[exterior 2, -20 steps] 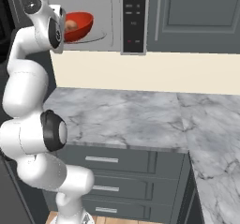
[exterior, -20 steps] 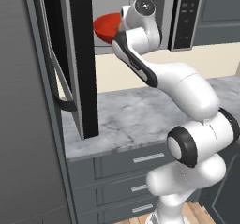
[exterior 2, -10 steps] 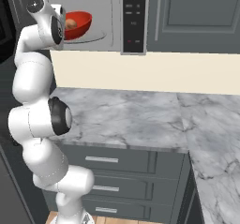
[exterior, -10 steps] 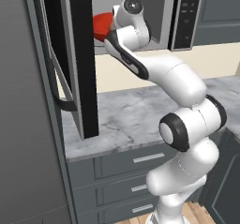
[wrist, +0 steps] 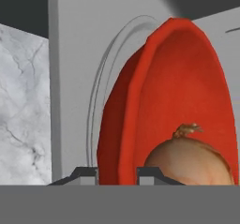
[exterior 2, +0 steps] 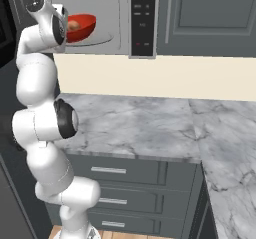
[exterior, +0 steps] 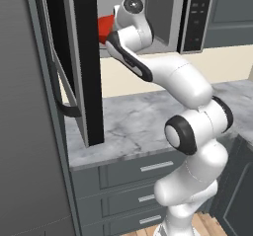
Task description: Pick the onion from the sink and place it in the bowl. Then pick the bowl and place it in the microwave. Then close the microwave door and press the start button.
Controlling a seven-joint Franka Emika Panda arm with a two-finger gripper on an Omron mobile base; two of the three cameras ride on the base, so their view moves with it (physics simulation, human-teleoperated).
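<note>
Inside the microwave (exterior 2: 107, 13) the gripper (wrist: 117, 174) pinches the red bowl's (wrist: 173, 101) rim, onion (wrist: 190, 162) inside, microwave door (exterior: 74, 62) wide open.

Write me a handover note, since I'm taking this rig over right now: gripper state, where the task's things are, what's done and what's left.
Gripper: shut on the bowl's rim, one finger either side.
Bowl: red, held inside the open microwave, just above its floor, not yet released.
Onion: sitting in the bowl.
Microwave door: swung wide open to the left.
Done: onion in the bowl, bowl carried into the microwave.
Left: set down and release the bowl, withdraw, close the door, press start on the button panel.
</note>
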